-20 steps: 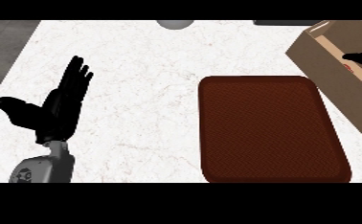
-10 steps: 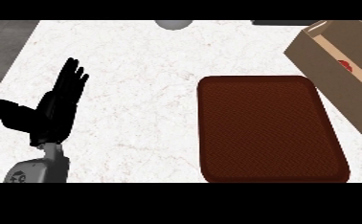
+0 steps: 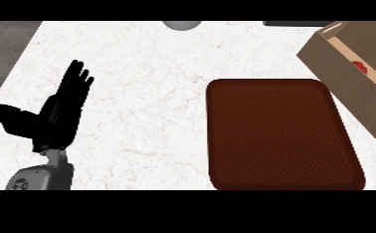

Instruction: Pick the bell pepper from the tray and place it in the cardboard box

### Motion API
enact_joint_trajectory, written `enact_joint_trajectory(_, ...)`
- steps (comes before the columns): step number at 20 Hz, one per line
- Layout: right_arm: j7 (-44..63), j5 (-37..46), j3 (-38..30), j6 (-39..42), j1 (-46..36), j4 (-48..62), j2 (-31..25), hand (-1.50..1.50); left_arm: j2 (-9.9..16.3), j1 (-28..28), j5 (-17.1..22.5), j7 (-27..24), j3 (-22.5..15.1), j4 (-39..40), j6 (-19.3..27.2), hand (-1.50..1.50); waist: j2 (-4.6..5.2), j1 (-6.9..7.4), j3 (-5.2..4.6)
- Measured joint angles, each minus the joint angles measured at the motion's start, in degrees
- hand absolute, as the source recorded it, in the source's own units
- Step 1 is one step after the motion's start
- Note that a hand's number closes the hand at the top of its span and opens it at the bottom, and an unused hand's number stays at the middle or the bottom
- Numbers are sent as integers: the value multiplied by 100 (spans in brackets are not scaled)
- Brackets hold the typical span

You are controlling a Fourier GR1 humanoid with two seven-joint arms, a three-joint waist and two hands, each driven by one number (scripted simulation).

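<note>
A dark brown tray lies on the white marble counter at the right, and nothing sits on it. The cardboard box stands at the right edge, partly cut off; a small red patch, apparently the bell pepper, shows inside it against the box's wall. My left hand rests open at the left with fingers straight and pointing up, far from the tray and box. My right hand is out of the picture.
A small grey round object sits at the counter's far edge. A dark strip lies at the back right. The counter's left edge borders a grey floor.
The box and left hand sit a little differently. A red patch now shows inside the box, where a dark shape was visible a second ago.
</note>
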Motion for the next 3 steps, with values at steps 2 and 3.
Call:
enact_joint_trajectory(2,-105,-68,-31,80,68,108,-104,-150,-37,33,-35,31,-48,-71,34,0,1,9,2)
enact_joint_trajectory(3,-194,-103,-63,147,160,170,-173,-150,-23,32,-34,59,-40,-92,32,0,3,13,2)
